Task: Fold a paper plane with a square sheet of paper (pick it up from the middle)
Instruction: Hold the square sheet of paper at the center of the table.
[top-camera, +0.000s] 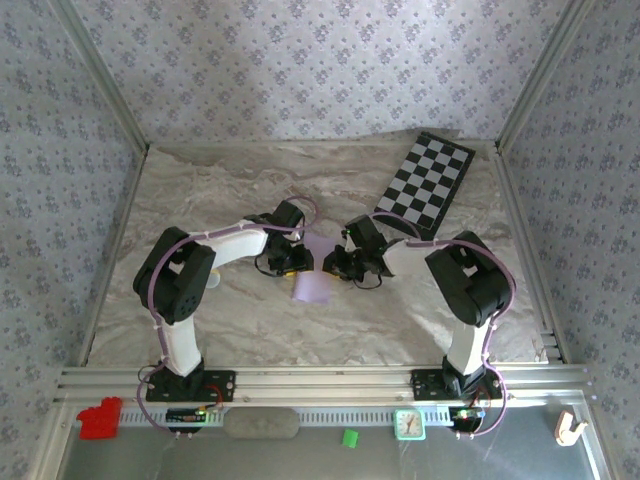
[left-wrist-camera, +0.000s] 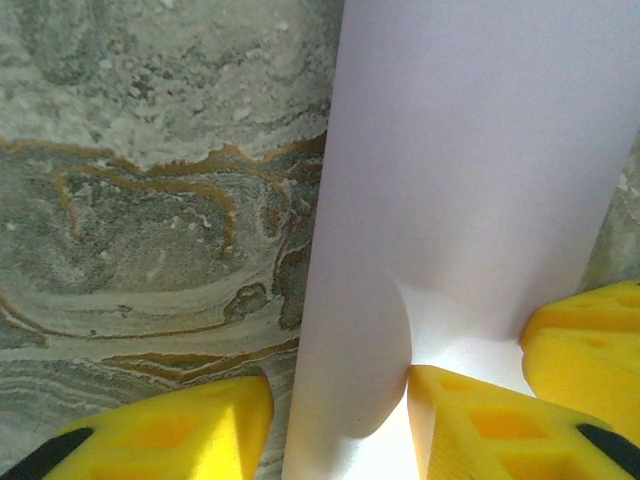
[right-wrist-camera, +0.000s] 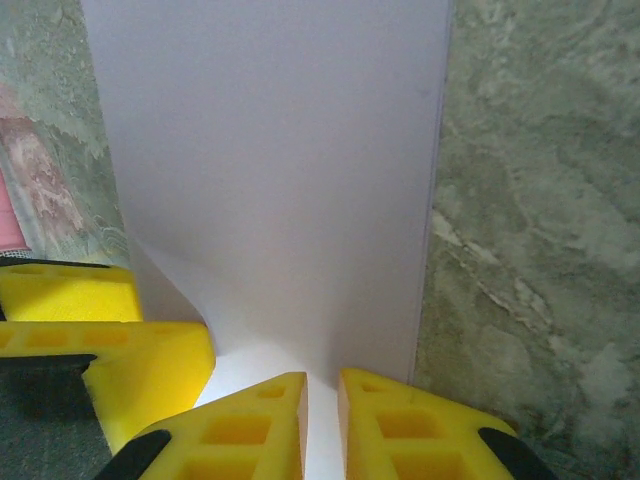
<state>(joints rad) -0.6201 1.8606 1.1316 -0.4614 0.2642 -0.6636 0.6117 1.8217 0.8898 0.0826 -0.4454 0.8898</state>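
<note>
Jaws of the right gripper (right-wrist-camera: 322, 388) are closing on the thin pale lilac square sheet of paper (right-wrist-camera: 270, 150); those of the left gripper (left-wrist-camera: 338, 385) stand half-open around its curl, gripping nothing. A pull could crease it crooked.

I'm working over a table (top-camera: 230, 310) that's carrying a grey-beige marbled cover, which is rippling along the far edge at the top of the frame. A chequered board (top-camera: 425, 182) is lying flat on it at upper right, turned diagonally, with its lower-left corner close to my right gripper. The lilac sheet (top-camera: 312, 288) is sitting at frame centre. Its lower end is looking like it's resting on the cover, but I can't tell whether the rest is touching. My left wrist view is showing orange-brown veining in the cover, left of the sheet. An aluminium rail (top-camera: 320, 378) is bounding the near edge at the bottom of the frame.
</note>
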